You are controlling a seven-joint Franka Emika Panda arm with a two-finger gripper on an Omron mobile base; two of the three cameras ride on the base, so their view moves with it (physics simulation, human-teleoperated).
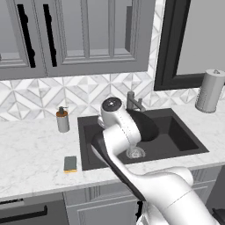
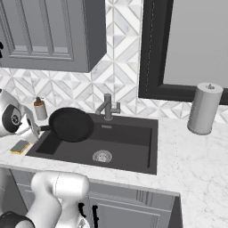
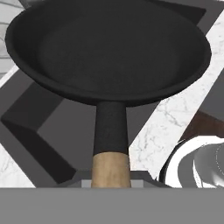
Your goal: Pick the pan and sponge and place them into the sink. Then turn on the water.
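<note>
Pan [image 2: 71,124] hangs by its handle in my clenched gripper [image 3: 111,181] above the sink's [image 2: 133,153] left end; releasing high risks a bounce onto the counter.

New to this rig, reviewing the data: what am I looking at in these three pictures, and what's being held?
It is a rendered kitchen with a white robot arm on a base that can drive. Two pictures come from cameras on that base, behind the arm to its left and right. The third comes from a camera on the hand, looking along the fingers.

The gripper is shut on the wooden handle of a black pan, held above the left part of the dark sink. On the marble counter, left of the sink, lie a sponge and a soap dispenser. A faucet stands behind the sink, and a paper towel roll to its right.
</note>
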